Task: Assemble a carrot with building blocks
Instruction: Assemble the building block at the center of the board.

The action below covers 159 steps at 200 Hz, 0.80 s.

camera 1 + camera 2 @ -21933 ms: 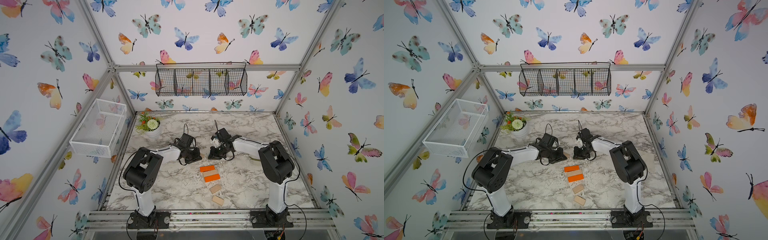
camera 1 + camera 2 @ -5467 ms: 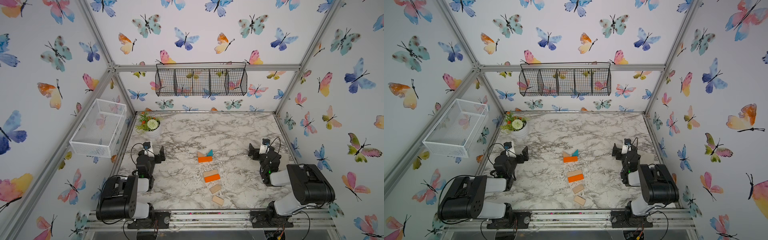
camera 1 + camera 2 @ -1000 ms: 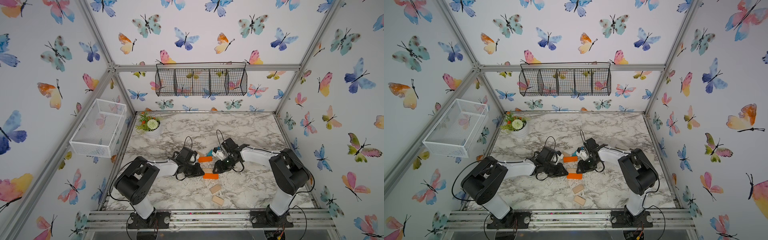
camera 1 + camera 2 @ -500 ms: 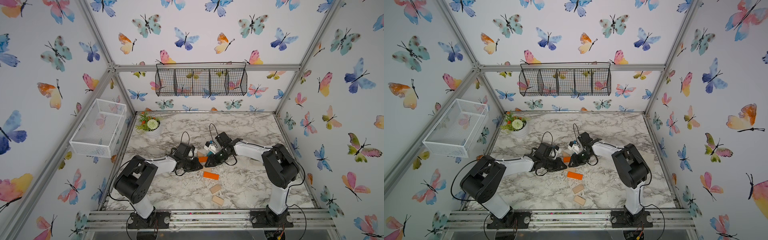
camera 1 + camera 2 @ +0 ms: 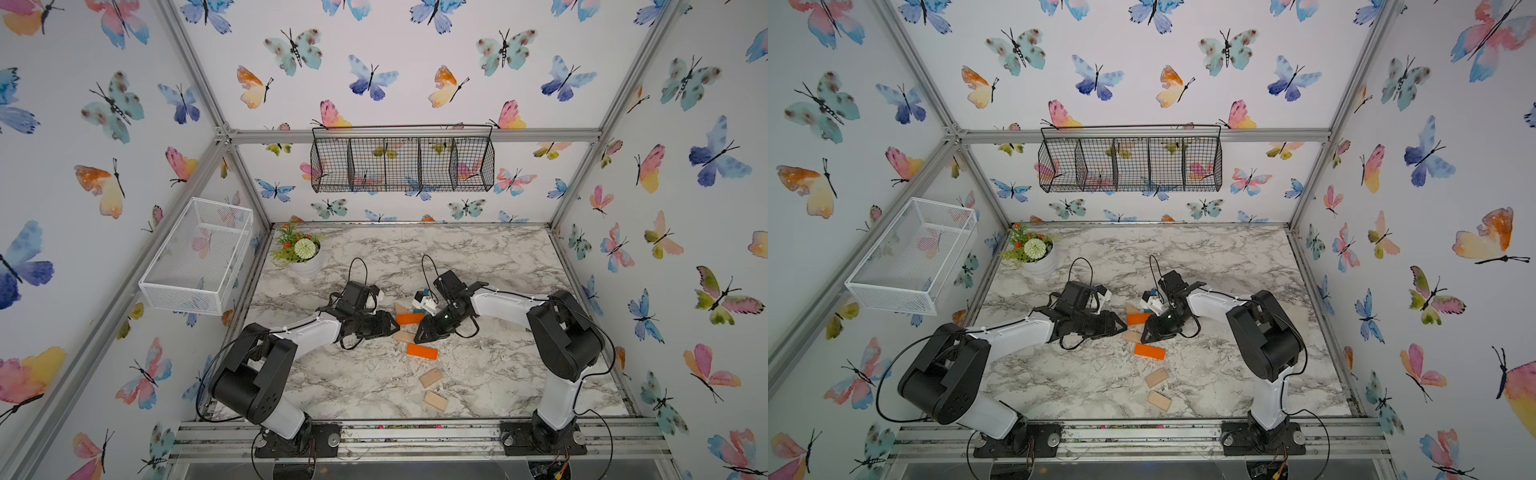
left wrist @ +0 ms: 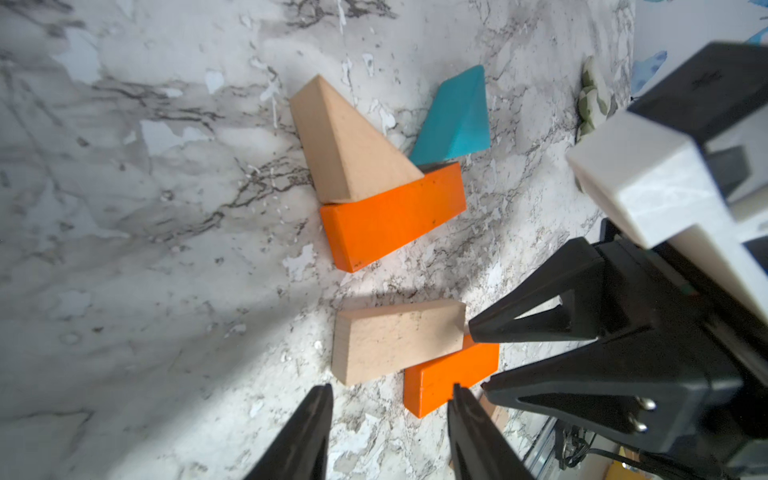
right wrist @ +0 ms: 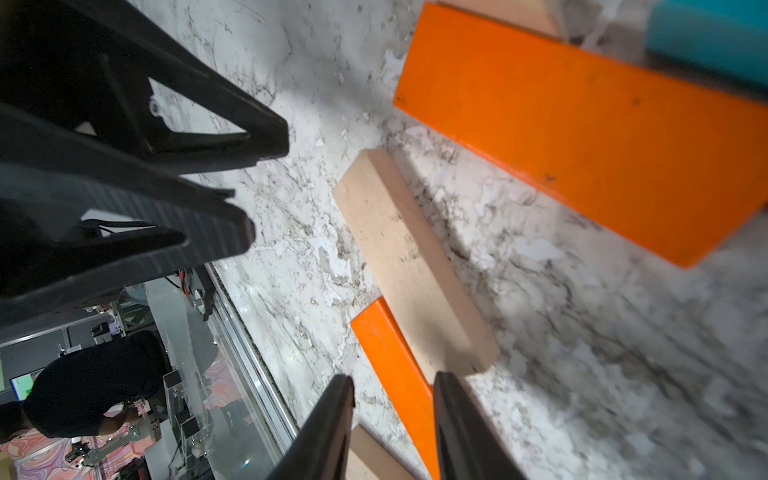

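Assembly of the carrot [image 5: 409, 319] stood incomplete at the middle of the surface [image 5: 498, 257]. The tan triangle [image 6: 345, 141] and teal triangle [image 6: 453, 120] met one long edge of the first orange bar [image 6: 390, 216], serving as leaves. The tan block [image 6: 395, 340] lay skewed and apart from that bar, touching the second orange bar [image 6: 449, 378]. The left hand [image 6: 390, 392], fingers apart and empty, sat beside one end. The right hand [image 6: 480, 356], fingers apart and unclamped, touched the other end, probably to square the row. Two small tan blocks [image 5: 431, 377] lay well apart, presumably reserved for the tip.
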Available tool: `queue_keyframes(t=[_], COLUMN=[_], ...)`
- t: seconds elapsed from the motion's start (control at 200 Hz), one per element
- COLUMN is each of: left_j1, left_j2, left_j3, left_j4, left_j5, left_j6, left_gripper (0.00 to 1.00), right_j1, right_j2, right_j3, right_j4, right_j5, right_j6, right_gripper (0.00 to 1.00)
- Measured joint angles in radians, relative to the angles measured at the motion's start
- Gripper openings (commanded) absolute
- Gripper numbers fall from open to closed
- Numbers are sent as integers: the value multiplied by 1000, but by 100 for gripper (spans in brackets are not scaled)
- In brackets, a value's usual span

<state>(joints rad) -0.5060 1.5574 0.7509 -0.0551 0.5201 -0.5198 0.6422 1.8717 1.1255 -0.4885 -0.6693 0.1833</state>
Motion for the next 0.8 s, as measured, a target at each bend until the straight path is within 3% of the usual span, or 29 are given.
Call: queue_keyframes(t=[0.2, 0.46, 0.796], left_j1=[0, 0, 0], left_j2=[33, 53, 59], left_j3=[3, -9, -31], left_j4=[0, 6, 24], left_j5=[10, 29, 62], left_j6=[26, 52, 52], left_gripper=[41, 27, 22], right_j1=[0, 0, 0], right_j2=[0, 0, 21], right_j3=[-48, -60, -33], right_j4=[11, 43, 79], right_j5=[0, 0, 1], right_j6=[32, 53, 70], right_gripper=[42, 41, 40])
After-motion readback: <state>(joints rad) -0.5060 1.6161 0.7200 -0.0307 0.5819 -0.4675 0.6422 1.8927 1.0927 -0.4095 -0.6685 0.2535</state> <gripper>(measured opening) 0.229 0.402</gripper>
